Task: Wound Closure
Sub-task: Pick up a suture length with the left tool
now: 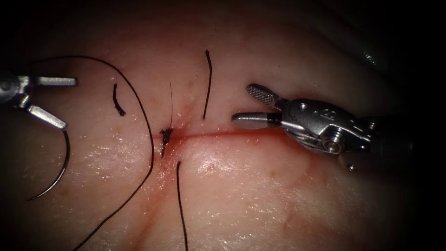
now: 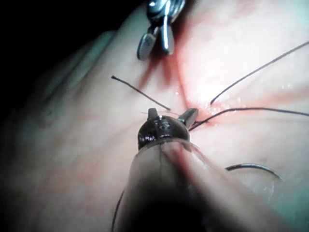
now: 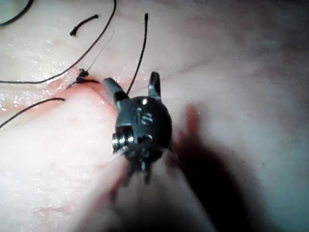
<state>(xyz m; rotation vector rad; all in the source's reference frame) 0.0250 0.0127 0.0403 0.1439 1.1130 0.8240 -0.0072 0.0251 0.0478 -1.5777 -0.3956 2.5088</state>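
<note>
Steel right tool [image 1: 241, 108], jaws spread, empty, at the pink tissue's [image 1: 260, 195] red cut [image 1: 223, 135].
Steel left tool [image 1: 60, 103], jaws spread, empty; dark curved needle [image 1: 58, 174] lies free at its 6 o'clock.

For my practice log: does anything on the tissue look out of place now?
Yes. The needle lies loose on the tissue, left of the cut; both pincers are open, holding nothing. Cut thread ends lie scattered around the knot.

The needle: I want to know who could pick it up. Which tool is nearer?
Left. The left tool, jaws open, sits just above the needle; the right tool, also open and empty, is far across the cut.
</note>
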